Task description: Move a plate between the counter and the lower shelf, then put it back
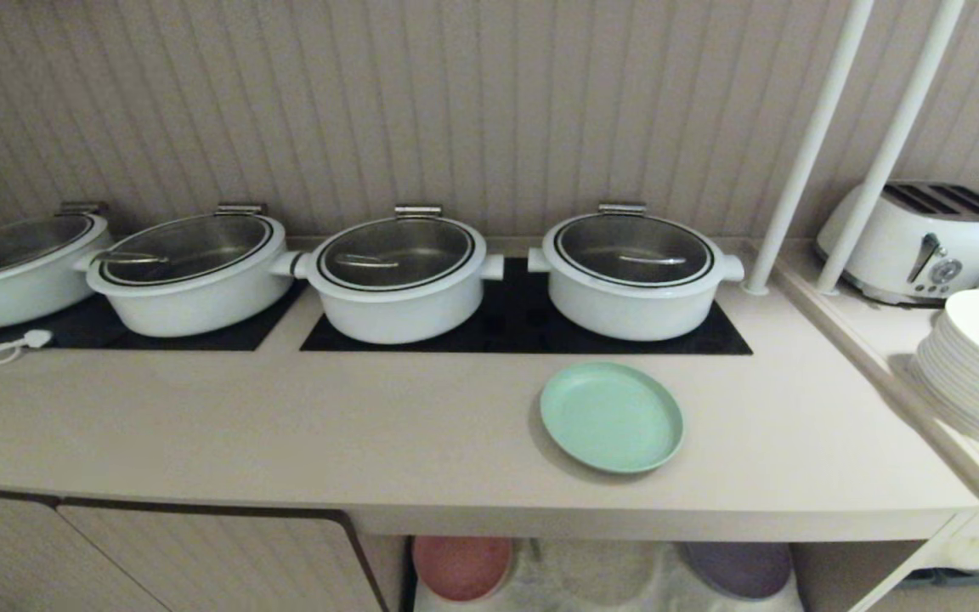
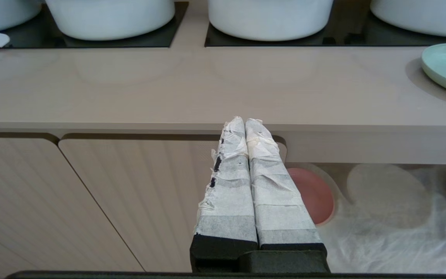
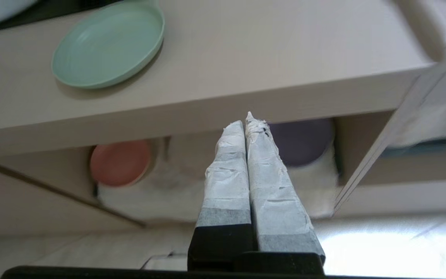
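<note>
Head view: I find the plate (image 1: 611,416) flat on the counter (image 1: 285,425), just before the rightmost pot (image 1: 632,276); neither arm shows.

Left wrist view: left gripper (image 2: 245,124), fingers pressed together, empty, below the counter edge; plate far off to one side.

Right wrist view: right gripper (image 3: 246,122), closed and empty, nearer the plate, which lies above it. Here too I see the lower shelf (image 3: 176,186) gap between the pink plate (image 3: 119,162) and purple plate (image 3: 304,139).

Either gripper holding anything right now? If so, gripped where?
Nothing held. The left gripper and right gripper are both shut on nothing, below the beige counter edge. The small mint-green round plate lies free on the counter.
</note>
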Motion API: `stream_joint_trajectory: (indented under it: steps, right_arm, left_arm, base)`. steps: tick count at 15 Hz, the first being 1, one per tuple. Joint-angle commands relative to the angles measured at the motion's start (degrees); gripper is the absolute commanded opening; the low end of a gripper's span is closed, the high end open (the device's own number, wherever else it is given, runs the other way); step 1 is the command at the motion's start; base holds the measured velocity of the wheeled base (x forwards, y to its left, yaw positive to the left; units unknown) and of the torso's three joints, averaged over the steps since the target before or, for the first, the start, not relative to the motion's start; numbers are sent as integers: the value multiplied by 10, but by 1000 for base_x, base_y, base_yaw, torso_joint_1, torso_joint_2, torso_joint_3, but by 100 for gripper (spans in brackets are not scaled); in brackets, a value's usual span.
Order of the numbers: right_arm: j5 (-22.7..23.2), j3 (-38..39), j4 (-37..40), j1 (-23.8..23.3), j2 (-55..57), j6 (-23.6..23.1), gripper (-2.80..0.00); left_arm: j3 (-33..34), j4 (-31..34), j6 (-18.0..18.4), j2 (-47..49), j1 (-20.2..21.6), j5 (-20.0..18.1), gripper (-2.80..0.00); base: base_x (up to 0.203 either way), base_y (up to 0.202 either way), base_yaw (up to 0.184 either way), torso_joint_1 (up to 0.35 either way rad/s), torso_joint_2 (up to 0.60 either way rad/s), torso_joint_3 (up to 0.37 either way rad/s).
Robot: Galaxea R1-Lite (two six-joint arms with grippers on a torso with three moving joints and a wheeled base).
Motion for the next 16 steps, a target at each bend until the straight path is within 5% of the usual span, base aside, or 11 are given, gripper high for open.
stream_joint_trajectory:
  steps: [1,7,16]
  right_arm:
    - [-1,1,26,-14,-106,-14,-280]
    - [-36,1,130,-5,-295,-79,-280]
    - [-12,0,142,-3,-307,-115,-280]
  left_arm:
    - [0,0,0,0,0,0,-280]
    - [0,0,0,0,0,0,-280]
    - [0,0,0,0,0,0,-280]
  base:
    - [0,0,0,0,0,0]
    - [0,0,0,0,0,0]
    - [0,0,0,0,0,0]
